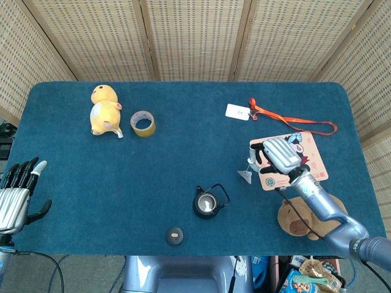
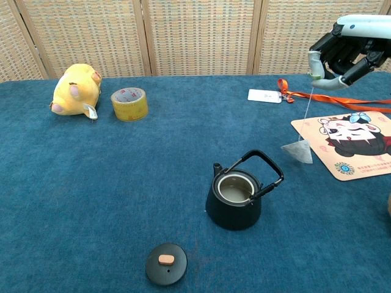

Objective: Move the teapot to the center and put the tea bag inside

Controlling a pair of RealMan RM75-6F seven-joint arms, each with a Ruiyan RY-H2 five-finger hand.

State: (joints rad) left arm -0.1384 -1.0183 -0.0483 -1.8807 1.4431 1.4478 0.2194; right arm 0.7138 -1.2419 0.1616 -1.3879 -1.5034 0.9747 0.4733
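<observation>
The tea bag [image 2: 297, 151] is being dangled by its string, pinched in the right hand [image 2: 342, 52], right of the open teapot [image 2: 234, 198] (mid-table); the left hand [image 1: 17, 194] is being held with fingers spread.

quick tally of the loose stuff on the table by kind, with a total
plush toys: 2 (yellow, brown)
teapot and lid: 2
tea bag: 1
tape roll: 1
lanyard with card: 1
printed mat: 1
total: 8
</observation>
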